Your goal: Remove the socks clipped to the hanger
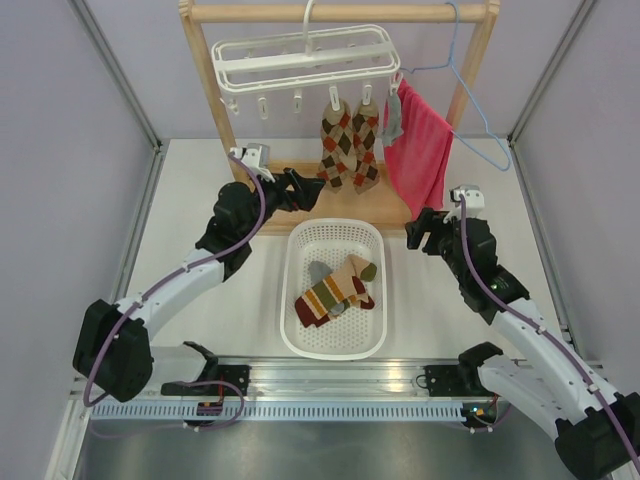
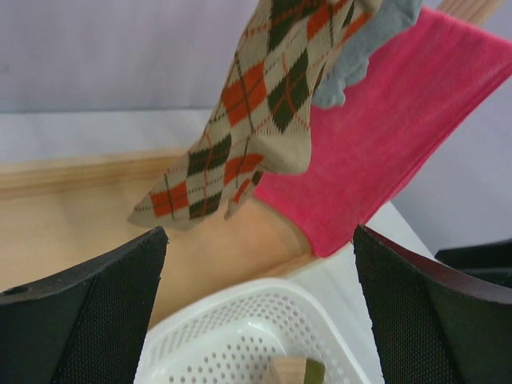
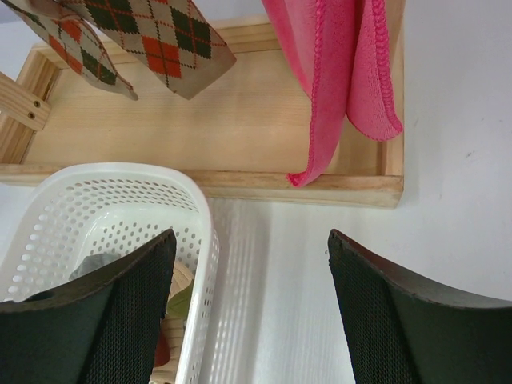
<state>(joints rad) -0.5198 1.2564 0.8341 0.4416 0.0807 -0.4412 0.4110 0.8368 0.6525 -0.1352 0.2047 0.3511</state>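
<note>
Top external view: three socks on the hanger, more in the basket

The white hanger (image 1: 305,60) hangs from a wooden rack (image 1: 340,12) at the far side of the table (image 1: 440,300). Two argyle socks (image 1: 350,140) and a grey sock (image 1: 392,120) are clipped along its right end, just beside a pink towel (image 1: 420,150). Striped socks (image 1: 335,290) lie in the white basket (image 1: 335,224) in the middle. The left gripper (image 1: 312,190) sits near the argyle socks' cuffs, its fingers apart and holding nothing. The right gripper (image 1: 412,234) is beside the basket's far right corner, also spread wide and empty.
</note>
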